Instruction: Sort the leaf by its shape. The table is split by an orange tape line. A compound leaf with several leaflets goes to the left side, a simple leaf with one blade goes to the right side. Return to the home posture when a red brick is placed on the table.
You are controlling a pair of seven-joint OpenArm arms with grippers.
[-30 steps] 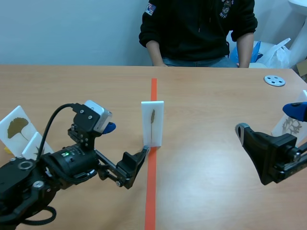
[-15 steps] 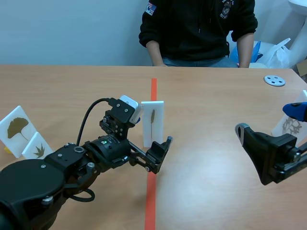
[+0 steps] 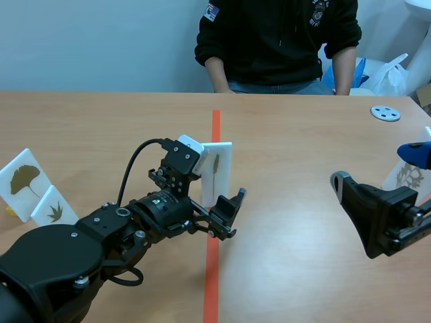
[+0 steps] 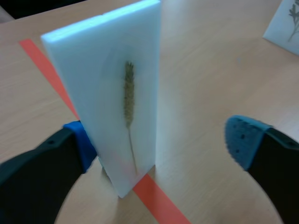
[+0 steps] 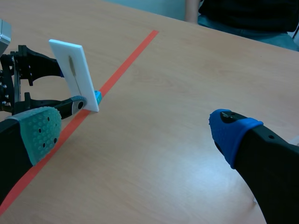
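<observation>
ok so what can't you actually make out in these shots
Scene view: the left arm's wrist camera covers one side of the centre card.
Left wrist view: a far card is cut by the edge; only a sprig shows.
Scene view: the right-side card is cut by the edge and partly behind the right gripper.
Right wrist view: the centre card's leaf is too small to class.

White slender-leaf card (image 4: 112, 93), upright, on tape line (image 3: 215, 128)

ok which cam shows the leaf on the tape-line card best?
Left wrist view: the white card stands between the left gripper's open fingers, leaf a narrow spike on a stem. Scene view: left arm covers part of it. Right wrist view: leaf just a faint line.
</observation>
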